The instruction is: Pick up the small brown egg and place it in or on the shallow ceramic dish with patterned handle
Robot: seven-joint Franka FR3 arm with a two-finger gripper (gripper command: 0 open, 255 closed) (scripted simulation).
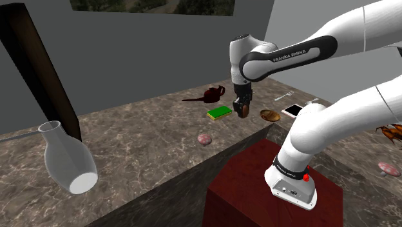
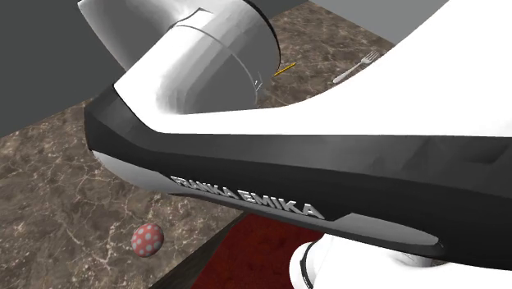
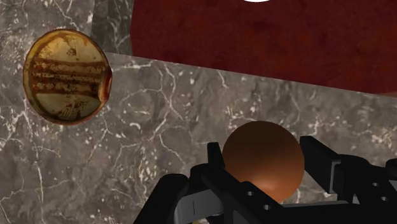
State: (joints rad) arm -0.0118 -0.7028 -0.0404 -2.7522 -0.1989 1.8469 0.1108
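Widest of all, a veined grey stone desk [image 1: 142,135], bearing everything. Next, the white arm [image 1: 290,55], reaching out from a dark red stand [image 1: 245,180] and bent down over the desk's near edge, likely so as to keep the load low and close to its target. Then a white vase [image 1: 64,158], tilted, far off at the shoulder view's left, well apart from the work. Smaller: a green and yellow sponge [image 1: 220,113] just beside the hand, and a dark red spouted pot [image 1: 211,95] behind that.

Smaller again: the shallow golden-brown dish [image 3: 66,76], striped across its bowl, lying flat on the desk near the stand's edge, apart from the hand. Then the black tool [image 3: 263,167], clamped on the small brown egg [image 3: 262,149] from both sides, probably gripped across the middle to stop any rolling.

Egg seemingly held off the desk, not yet over the dish; judged midway through the carry. Next: shift sideways toward the dish, lower gently, release only when close, to guard against rolling off the shallow rim.
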